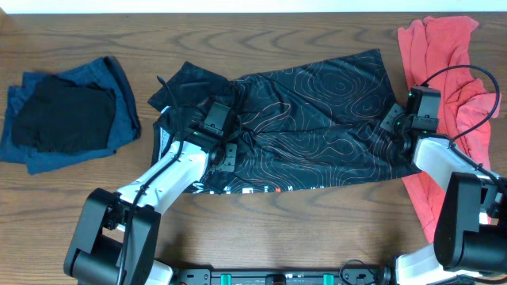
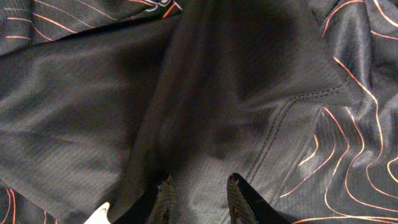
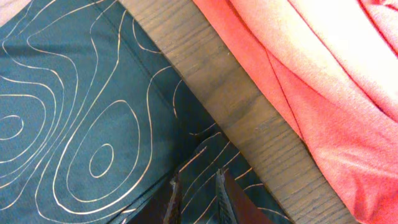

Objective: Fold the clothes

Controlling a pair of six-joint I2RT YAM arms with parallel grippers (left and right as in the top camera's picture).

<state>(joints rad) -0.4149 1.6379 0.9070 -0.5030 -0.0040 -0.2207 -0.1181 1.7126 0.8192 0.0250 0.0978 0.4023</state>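
The black jersey is found spread across the middle of the table, with the left gripper set on its bunched left part and the right gripper at its right hem. Each has its fingers narrowly apart, and whether cloth is pinched cannot be told. It is judged that both edges should be nipped and drawn taut together, so that a straight, flat fold is laid. The jersey is noted as thin and slick, lined with fine orange contours; the coral garment heaped to its right appears softer and matt.
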